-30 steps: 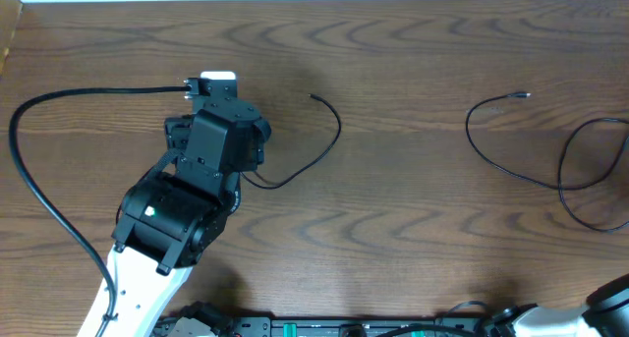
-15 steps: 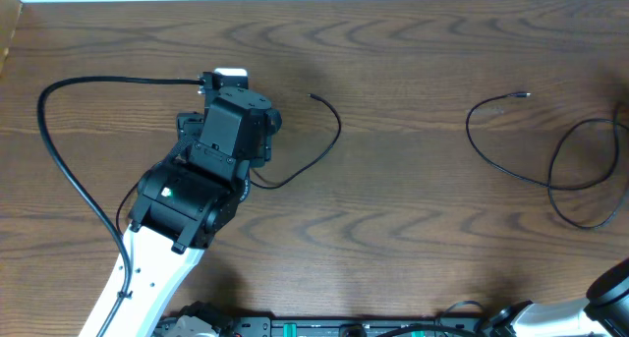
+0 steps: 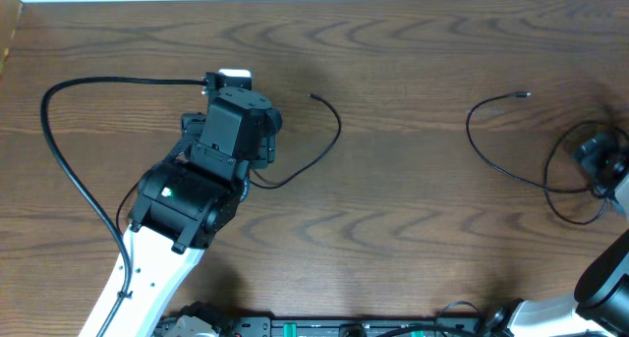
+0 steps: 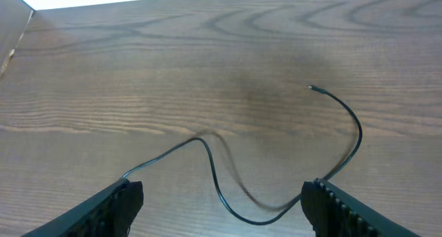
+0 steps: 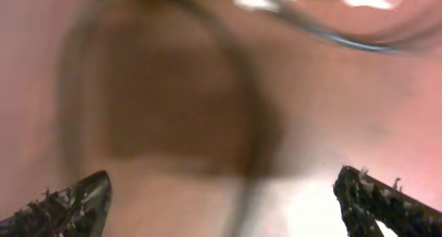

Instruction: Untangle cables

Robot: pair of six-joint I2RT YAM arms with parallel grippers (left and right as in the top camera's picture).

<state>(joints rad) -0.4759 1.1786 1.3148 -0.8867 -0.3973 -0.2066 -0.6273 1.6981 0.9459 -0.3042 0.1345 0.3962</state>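
Under both grippers runs the bench [image 3: 413, 239]. The left gripper [image 4: 221, 192], spread and holding nothing, has shifted right. The long black cable [image 3: 45, 121] trailing off to its left has swung along with it. The right gripper [image 3: 597, 152] has come in over the looped cable [image 3: 477, 145] and sprung wide, empty. It seems set for a fresh hold where those loops cross. A thin cable end [image 4: 360, 137] curls just ahead of the left gripper.

On left half of the bench [image 3: 393, 219], left arm [image 3: 197, 190]. To its left, first cable [image 3: 128, 79] in wide arc; just right, second cable [image 3: 339, 131]. Well apart, at right edge, third cable [image 3: 469, 133], partly under right arm [image 3: 600, 155].
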